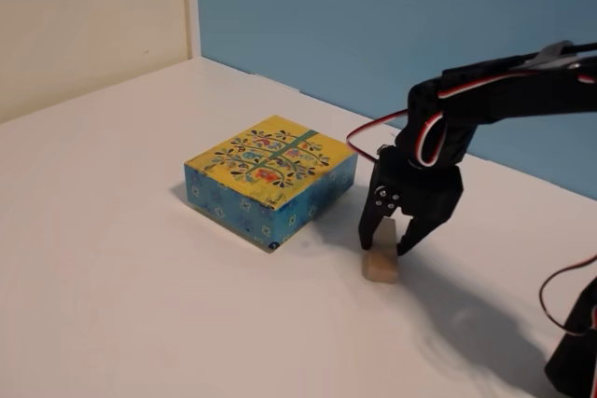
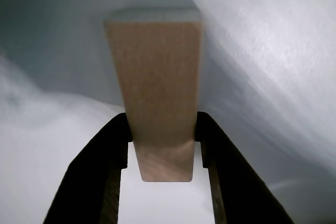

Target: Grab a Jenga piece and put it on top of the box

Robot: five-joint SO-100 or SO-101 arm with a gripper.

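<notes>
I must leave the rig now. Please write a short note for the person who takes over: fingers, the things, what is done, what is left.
Gripper: lowered to the table, fingers closed against both sides of the Jenga piece.
Jenga piece: on the table, to the right of the box in the fixed view, not lifted as far as I can tell.
Box: top is bare.
Done: approach and grasp.
Left: lift, carry over the box, place on top, release.

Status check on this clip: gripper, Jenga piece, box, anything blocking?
Gripper down over Jenga piece, fingers at both sides. Piece on table, right of box in fixed view. Box top bare, nothing in the way.
</notes>
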